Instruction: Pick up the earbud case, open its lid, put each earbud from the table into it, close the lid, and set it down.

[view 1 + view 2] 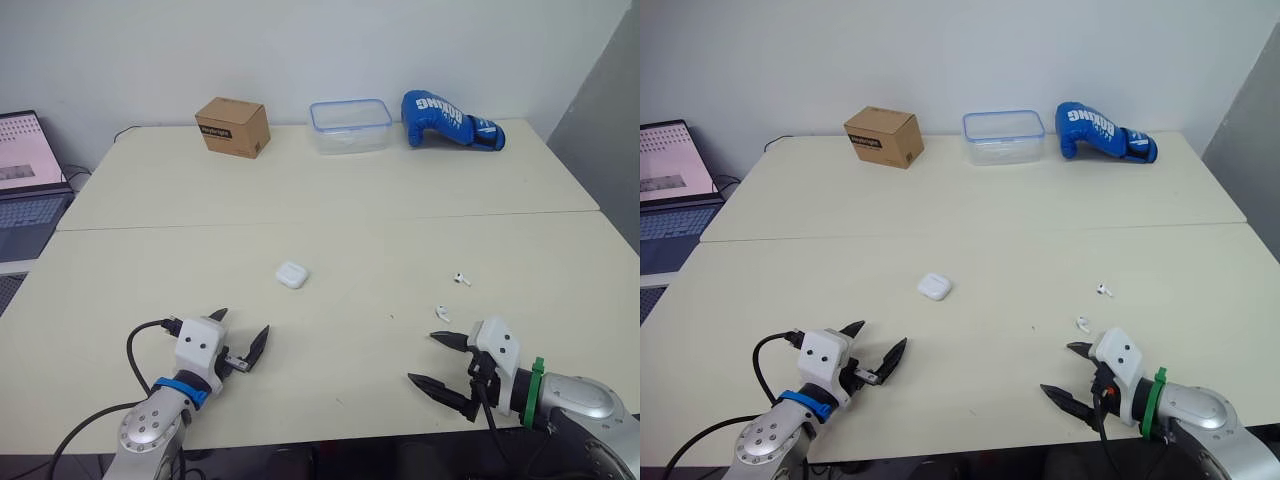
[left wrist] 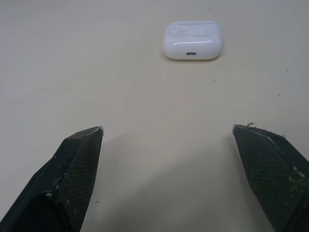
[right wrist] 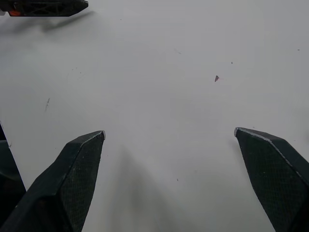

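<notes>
Left wrist view has the left gripper low over the table, fingers wide apart, with the white case lying flat ahead and slightly off centre, its charging port facing the fingers. To do the pickup well, I would slide forward with the jaws spread, centre on the case, and close across its two sides near the port end. The lid is probably at the far end, and that grip leaves it free for the other arm. The case looks smooth, so a square, firm pinch matters. The right gripper also stands open above bare table, one earbud just ahead of it and a second earbud beyond. No brand shows on the case. At the far edge, the blue glove carries white lettering that seems to read "BOXING", and the box has a dark label too small to read.
</notes>
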`<state>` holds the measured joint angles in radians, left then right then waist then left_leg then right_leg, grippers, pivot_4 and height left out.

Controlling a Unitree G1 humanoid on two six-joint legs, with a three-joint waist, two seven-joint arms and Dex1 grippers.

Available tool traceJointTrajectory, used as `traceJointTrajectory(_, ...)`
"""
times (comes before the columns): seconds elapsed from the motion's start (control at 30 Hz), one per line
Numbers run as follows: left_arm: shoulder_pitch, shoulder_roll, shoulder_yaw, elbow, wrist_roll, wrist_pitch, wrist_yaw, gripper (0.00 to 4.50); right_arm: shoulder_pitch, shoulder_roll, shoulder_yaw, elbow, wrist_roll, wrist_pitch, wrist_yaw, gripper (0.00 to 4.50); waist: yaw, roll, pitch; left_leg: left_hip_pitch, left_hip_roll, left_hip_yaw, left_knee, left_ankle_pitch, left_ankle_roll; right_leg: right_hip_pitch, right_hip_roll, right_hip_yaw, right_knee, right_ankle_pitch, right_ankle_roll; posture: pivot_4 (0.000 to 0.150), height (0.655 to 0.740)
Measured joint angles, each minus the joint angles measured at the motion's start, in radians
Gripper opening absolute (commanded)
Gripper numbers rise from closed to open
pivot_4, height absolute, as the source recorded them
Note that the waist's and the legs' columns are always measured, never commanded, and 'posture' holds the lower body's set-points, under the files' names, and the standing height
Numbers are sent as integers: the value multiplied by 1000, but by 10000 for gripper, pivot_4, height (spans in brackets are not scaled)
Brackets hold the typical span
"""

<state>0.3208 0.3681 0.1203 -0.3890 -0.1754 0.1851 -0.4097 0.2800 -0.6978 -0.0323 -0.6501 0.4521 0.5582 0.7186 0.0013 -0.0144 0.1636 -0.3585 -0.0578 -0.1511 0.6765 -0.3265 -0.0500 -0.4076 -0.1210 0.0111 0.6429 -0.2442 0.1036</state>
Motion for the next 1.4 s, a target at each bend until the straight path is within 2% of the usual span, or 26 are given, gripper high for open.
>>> traceJointTrajectory(0.27,-28,20,4,-69,-64,130,-16,44879,-7,-11,12,2,-7,-13,15,45000,0,0,0,0,0,0,0,0,0,0,0,0,0,0,0,1500,7307)
traceJointTrajectory(0.37,-92,46,15,-141,-119,278,-7,44879,-37,-40,9,12,-12,-31,37,45000,-1,0,0,1,0,0,0,0,0,0,0,0,1,0,0,1500,7307)
traceJointTrajectory(0.5,-208,124,11,-178,-130,508,27,44879,-120,-67,-7,18,3,-31,70,45000,-3,0,0,1,0,0,0,0,0,1,1,0,1,0,0,1500,7307)
traceJointTrajectory(0.6,-299,127,10,-189,-179,597,24,44879,-189,-79,-23,19,5,-32,88,45000,-2,0,0,1,0,0,0,0,0,1,0,0,0,0,0,1500,7307)
traceJointTrajectory(0.77,-439,127,-47,-191,-190,753,57,44879,-286,-97,-22,26,11,-30,118,45000,-3,-1,1,1,0,0,0,2,-3,1,0,0,0,0,0,1500,7307)
traceJointTrajectory(1.07,-512,107,-98,-120,-166,829,106,44879,-385,-83,17,28,14,9,109,45000,-3,-1,1,0,0,-1,0,2,-4,0,0,0,0,0,0,1500,7307)
traceJointTrajectory(1.4,-620,77,-155,7,-137,854,114,44879,-418,-48,36,28,43,85,81,45000,-2,-1,1,0,-1,-1,0,2,-4,0,0,0,0,0,0,1500,7307)
